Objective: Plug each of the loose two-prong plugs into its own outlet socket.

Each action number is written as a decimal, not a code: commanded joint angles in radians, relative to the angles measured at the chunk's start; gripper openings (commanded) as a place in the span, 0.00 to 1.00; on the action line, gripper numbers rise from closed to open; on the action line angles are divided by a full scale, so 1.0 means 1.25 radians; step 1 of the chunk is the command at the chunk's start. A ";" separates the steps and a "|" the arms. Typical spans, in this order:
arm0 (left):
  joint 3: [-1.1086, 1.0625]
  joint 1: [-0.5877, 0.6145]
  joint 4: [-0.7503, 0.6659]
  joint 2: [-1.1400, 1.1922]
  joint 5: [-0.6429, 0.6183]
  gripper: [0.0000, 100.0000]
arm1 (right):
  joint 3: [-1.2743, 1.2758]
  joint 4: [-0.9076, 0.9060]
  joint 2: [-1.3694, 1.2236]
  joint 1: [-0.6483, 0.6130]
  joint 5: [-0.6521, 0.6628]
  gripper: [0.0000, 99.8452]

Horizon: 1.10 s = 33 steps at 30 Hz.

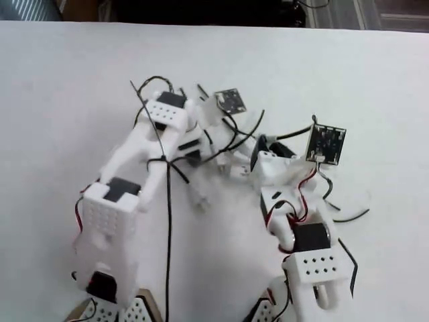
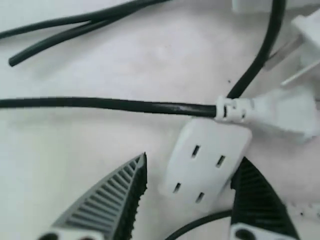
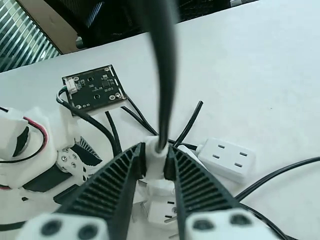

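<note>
Left: the left arm (image 1: 134, 154) stands at the near left corner of the bench (image 1: 60, 80), with its wrist over the middle. The jaws of the left gripper (image 2: 194, 161) are spread, one to each side of a white outlet socket (image 2: 205, 167). The socket lies flat on the bench with its slots up. One finger is just beside its edge and the other is apart from it. A black lead (image 2: 110, 104) crosses the bench just beyond the socket. A loose two-prong plug (image 2: 306, 27) lies farther off, prongs bare.

Centre: tangled cords (image 1: 234, 137) lie at mid-bench between the two wrists.

Right: the right arm (image 1: 305, 228) stands at the near edge. The jaws of the right gripper (image 3: 155, 147) are pinching a white plug (image 3: 156, 165) by its body, and its black cord (image 3: 162, 75) rises toward the camera. A white socket block (image 3: 227, 157) lies on the bench near this gripper, slots up and free. Whether it is the one between the left jaws cannot be told.
</note>
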State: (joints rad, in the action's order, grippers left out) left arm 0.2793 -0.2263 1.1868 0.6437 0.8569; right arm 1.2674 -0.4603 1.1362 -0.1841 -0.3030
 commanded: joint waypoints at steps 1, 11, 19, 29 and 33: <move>0.058 -0.012 0.032 0.001 0.007 0.25 | -0.006 0.018 0.006 0.008 -0.004 0.02; 0.059 -0.010 0.091 -0.033 0.002 0.05 | -0.006 0.018 0.006 0.008 -0.004 0.02; 0.052 0.012 0.211 -0.136 0.001 0.02 | -0.006 0.017 0.006 0.008 -0.002 0.02; 0.027 0.105 0.284 -0.161 -0.049 0.02 | -0.006 0.014 0.006 0.006 0.001 0.02; -0.074 0.115 0.273 -0.185 -0.049 0.02 | -0.006 0.013 0.006 0.006 0.002 0.02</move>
State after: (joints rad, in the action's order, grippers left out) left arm 0.2455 -0.1020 1.5275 0.5255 0.8048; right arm 1.2674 -0.4603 1.1362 -0.1841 -0.3030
